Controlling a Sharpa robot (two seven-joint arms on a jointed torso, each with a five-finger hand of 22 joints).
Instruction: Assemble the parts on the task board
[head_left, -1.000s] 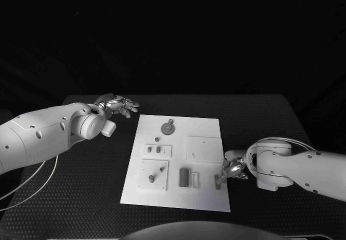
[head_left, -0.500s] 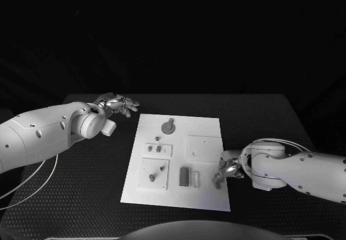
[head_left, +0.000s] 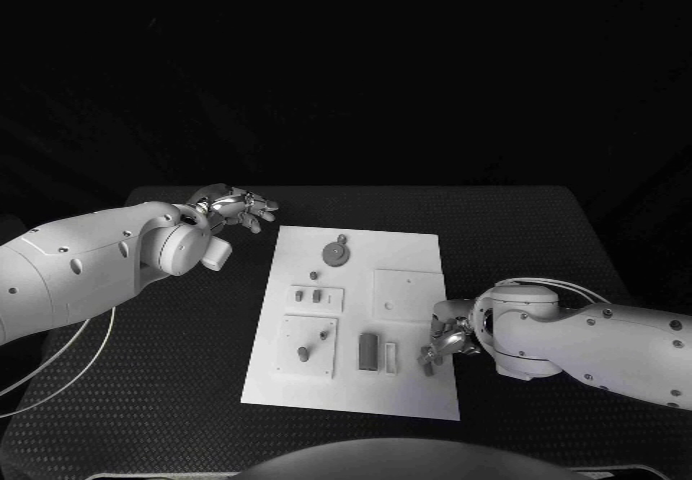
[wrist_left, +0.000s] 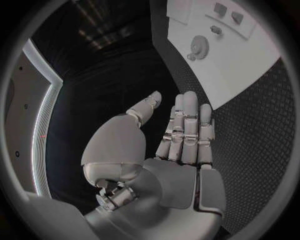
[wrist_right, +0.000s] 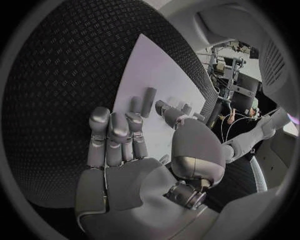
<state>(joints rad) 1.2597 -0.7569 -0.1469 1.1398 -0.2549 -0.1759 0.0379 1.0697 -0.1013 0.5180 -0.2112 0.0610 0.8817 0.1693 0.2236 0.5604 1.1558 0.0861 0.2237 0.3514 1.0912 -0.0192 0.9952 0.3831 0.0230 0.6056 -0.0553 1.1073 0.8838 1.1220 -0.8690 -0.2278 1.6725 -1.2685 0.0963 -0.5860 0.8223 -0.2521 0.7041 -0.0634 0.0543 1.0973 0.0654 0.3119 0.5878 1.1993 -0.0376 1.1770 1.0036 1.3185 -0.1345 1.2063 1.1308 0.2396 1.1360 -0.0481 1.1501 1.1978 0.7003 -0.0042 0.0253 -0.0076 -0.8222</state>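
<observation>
White task board (head_left: 411, 250), prob. grey parts (head_left: 369, 352), black table (head_left: 173, 390).

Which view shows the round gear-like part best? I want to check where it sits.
The head view: the round gear-like part lies near the task board's far end, seen from above. The left wrist view shows it larger but distorted, beyond the left robot hand.

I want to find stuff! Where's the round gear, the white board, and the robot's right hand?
round gear (head_left: 335, 254), head view, middle of its disc
white board (head_left: 411, 250), head view, bare far corner area
right hand (head_left: 446, 339), head view, middle of the silver hand
</observation>
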